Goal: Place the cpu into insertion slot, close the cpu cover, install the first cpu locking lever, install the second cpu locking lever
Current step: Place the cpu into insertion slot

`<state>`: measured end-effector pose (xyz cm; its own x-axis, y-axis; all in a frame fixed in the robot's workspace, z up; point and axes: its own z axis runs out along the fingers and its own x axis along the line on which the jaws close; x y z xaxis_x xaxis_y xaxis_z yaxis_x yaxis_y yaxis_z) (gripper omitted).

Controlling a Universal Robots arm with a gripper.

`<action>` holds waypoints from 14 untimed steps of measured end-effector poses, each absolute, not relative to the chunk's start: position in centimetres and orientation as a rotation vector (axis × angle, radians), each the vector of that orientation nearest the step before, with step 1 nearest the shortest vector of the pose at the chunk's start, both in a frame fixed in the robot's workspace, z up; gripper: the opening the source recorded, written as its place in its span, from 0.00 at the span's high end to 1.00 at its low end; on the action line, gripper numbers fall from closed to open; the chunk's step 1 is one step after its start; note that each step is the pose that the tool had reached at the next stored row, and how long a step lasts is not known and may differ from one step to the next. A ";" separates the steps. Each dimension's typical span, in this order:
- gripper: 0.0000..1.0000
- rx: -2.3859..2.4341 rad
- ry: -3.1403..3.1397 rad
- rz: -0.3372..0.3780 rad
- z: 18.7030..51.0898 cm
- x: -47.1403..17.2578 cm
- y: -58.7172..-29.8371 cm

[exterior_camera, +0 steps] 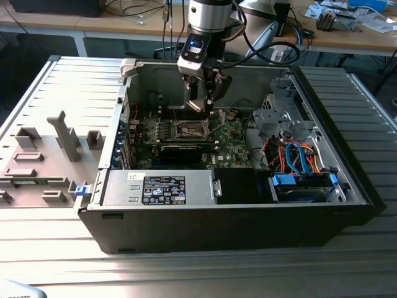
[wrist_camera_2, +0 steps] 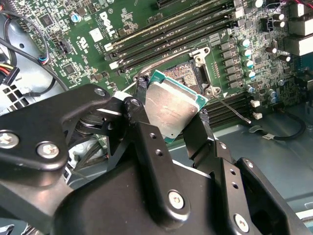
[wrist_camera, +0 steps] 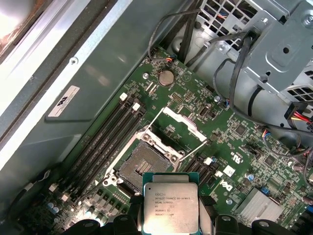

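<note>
The cpu (wrist_camera_2: 172, 111) is pinched by two opposite edges between the gripper (wrist_camera_2: 173, 100) fingers. In the first wrist view its grey metal top (wrist_camera: 170, 208) faces the camera. It hangs in the air above the motherboard (exterior_camera: 231, 133), close to the insertion slot (wrist_camera: 142, 164) but not in it. In the exterior view the gripper (exterior_camera: 201, 99) sits in the upper middle of the frame, reaching down into the open computer case (exterior_camera: 186, 230).

The slot lies bare. The cpu cover (wrist_camera: 180, 119) is swung up and away from it, and a thin locking lever (wrist_camera_2: 230, 106) stands free beside it, so nothing seems to block the way down.

The step in hand looks to be seating the chip. Doing it well probably means:
- bringing the chip level with the board
- squaring its edges to the slot's frame
- lowering it straight, without sliding it across the contacts
- letting go only once it rests flat, clear of the raised cover
</note>
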<state>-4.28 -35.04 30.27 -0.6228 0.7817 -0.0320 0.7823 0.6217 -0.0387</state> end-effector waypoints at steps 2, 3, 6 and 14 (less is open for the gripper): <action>0.45 1.361 2.817 -0.076 30.3 -4.3 -35.0; 0.45 1.361 2.817 -0.076 30.3 -4.3 -35.0; 0.45 1.364 2.816 -0.076 30.3 -4.3 -35.0; 0.45 1.374 2.811 -0.076 30.3 -4.3 -35.0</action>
<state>-4.28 -35.04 30.26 -0.6148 0.7881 -0.0319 0.7886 0.6136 -0.0387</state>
